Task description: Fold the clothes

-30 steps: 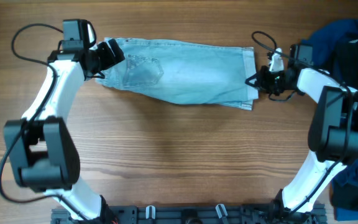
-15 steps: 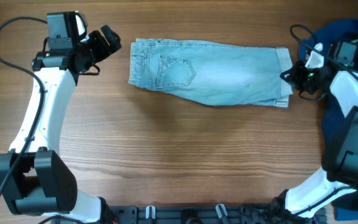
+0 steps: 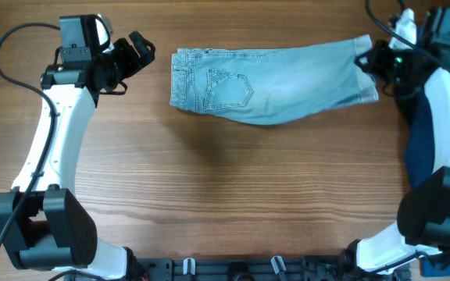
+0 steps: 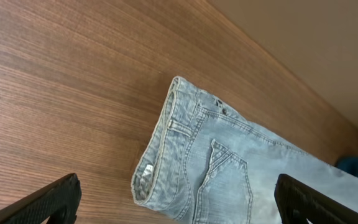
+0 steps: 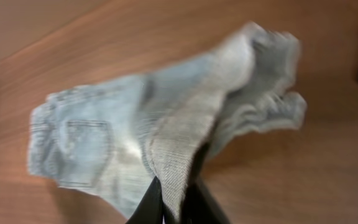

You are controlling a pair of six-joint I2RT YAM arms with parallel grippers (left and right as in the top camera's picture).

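The light blue faded jeans [image 3: 276,86] lie folded lengthwise across the far middle of the table, waistband and stitched back pocket at the left, cuffs at the right. My right gripper [image 3: 372,62] is shut on the cuff end and lifts it off the table; the right wrist view shows the denim [image 5: 166,130] pinched between its fingers [image 5: 174,199]. My left gripper [image 3: 135,53] is open and empty, a little left of the waistband [image 4: 166,158], apart from it. Its fingertips [image 4: 176,202] frame the waistband in the left wrist view.
A dark blue garment [image 3: 424,125] lies at the right edge of the table under my right arm. The wooden table [image 3: 225,187] runs toward the front edge, where a black rail [image 3: 233,269] stands.
My left gripper stayed open and rose a little. My right gripper pulled the jeans to the right, then raised the cuff end toward the far edge.
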